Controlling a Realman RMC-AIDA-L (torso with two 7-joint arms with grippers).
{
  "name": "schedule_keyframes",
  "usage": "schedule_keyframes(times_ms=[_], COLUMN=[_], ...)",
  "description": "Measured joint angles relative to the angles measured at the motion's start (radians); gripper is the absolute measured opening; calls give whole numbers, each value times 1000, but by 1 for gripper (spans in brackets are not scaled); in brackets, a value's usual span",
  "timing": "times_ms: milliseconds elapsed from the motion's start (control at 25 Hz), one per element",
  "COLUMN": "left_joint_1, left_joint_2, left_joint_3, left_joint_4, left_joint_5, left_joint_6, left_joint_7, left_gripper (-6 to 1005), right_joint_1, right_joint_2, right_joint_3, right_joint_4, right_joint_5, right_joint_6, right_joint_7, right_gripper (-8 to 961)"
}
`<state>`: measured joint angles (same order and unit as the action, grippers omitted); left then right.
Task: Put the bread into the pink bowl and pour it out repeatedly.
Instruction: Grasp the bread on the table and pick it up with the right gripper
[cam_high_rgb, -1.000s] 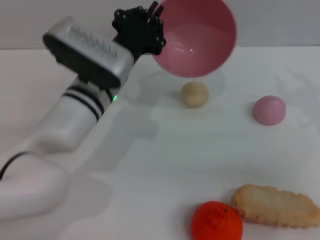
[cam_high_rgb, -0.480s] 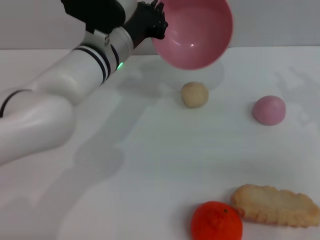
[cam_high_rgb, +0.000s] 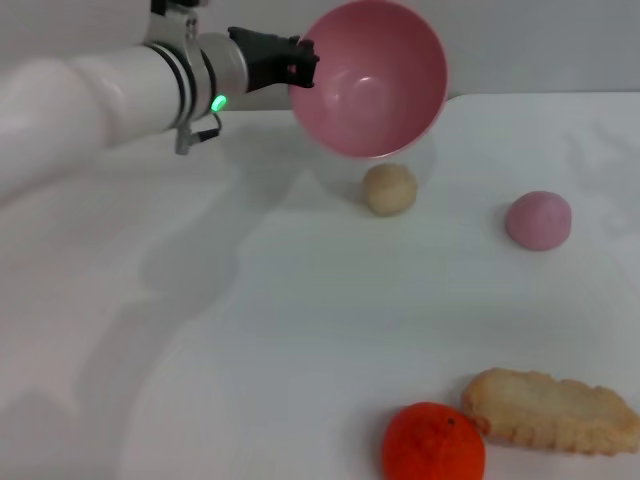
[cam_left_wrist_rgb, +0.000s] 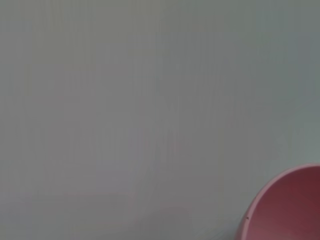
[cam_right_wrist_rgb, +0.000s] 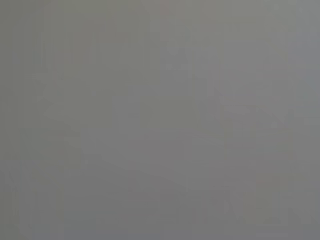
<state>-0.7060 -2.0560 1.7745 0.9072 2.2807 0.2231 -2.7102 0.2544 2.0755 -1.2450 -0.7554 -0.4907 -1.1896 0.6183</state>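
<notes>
Up top, the left gripper (cam_high_rgb: 297, 62) grips the pink bowl (cam_high_rgb: 368, 80) by its rim, tipped toward the camera (empty, being lowered); the bread (cam_high_rgb: 551, 410) lies at lower right.

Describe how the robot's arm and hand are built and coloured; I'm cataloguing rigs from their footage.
Only the left arm shows, in the head view: a thick, rounded, glossy white tube. Near the wrist sit dark bands around a silver collar, with a small green light glowing on it. The left hand beyond is matte black and blocky. A thin loose cable is visible under the collar. The right arm is out of view.
</notes>
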Motion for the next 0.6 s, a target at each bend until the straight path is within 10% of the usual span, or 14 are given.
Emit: schedule_keyframes(times_ms=[400, 600], left_joint_1=[-124, -119], left_joint_2=[34, 91], left_joint_3=[-629, -671], left_joint_4=[-84, -97], left_joint_5=[-184, -166], left_joint_6=[835, 1004], left_joint_7=[427, 405], left_gripper=[44, 43], right_joint_1=[42, 64], right_joint_2=[-5, -42], right_joint_3=[59, 51], right_joint_4=[16, -49], right_joint_5=[8, -165], right_joint_6=[140, 299], right_joint_7=[44, 327], right_gripper=[493, 495])
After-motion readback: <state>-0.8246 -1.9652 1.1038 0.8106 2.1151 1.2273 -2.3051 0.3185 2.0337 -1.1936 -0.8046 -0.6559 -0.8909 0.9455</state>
